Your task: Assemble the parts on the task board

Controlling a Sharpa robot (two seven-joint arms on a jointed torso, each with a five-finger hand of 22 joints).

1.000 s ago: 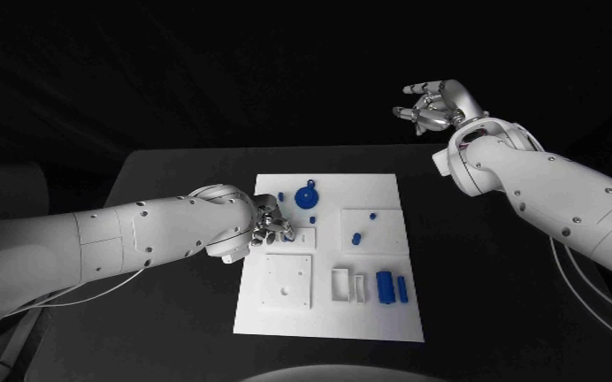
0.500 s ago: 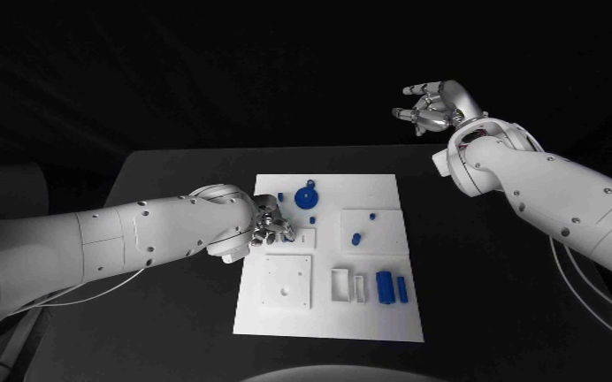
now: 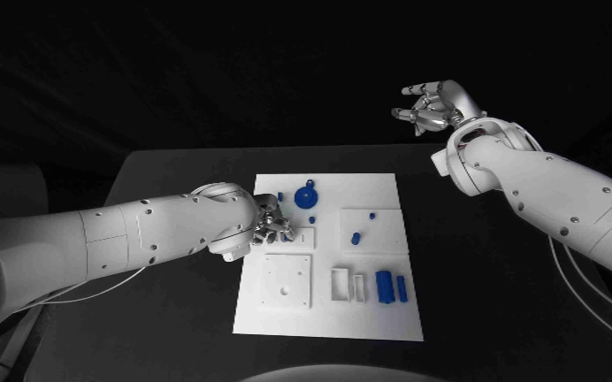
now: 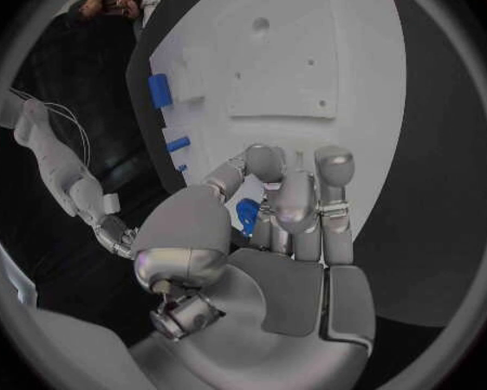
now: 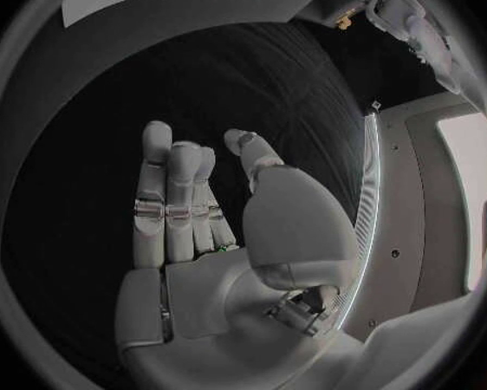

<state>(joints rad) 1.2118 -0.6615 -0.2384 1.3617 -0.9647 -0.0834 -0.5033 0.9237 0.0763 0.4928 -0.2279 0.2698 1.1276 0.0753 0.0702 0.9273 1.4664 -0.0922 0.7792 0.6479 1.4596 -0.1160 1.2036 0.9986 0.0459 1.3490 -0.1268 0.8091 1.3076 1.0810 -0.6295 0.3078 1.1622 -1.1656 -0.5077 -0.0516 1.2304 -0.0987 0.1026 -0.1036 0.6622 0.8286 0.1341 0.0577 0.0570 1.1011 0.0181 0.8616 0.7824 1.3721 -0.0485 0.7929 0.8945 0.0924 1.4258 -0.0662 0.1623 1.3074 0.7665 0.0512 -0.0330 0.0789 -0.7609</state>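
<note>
Left robot hand point(image 3: 271, 227) low over the left edge of the task board point(image 3: 383, 316), unmoved from a second ago, fingers curled around a small blue part point(image 4: 247, 214) pinched against the thumb. Grasped part just above the board's surface, beside a small raised white block near the board's middle left. Same curl of the fingers point(image 4: 298, 201) seen from the wrist, blue piece peeking out between them.

Right robot hand point(image 3: 433, 106) raised well off to the far right, beyond the tabletop point(image 3: 153, 179), grasping nothing, fingers loosely apart and slightly bent; likewise unchanged from the earlier frames. Palm and straightened fingers point(image 5: 162, 199) plain against darkness in its own wrist view.

On the board, nothing shifted since before: round blue disc point(image 3: 306, 197) at the far middle, with a small blue peg point(image 3: 280, 196) just left of it. Two small blue pieces point(image 3: 357, 240) on the raised square plate right of centre. Two upright blue blocks point(image 3: 384, 287) side by side near the right, next to a white slotted holder point(image 3: 340, 283). Square white plate with small holes point(image 3: 288, 280) at the near left.

Board lying in the middle of the black tabletop, long side running near to far.
</note>
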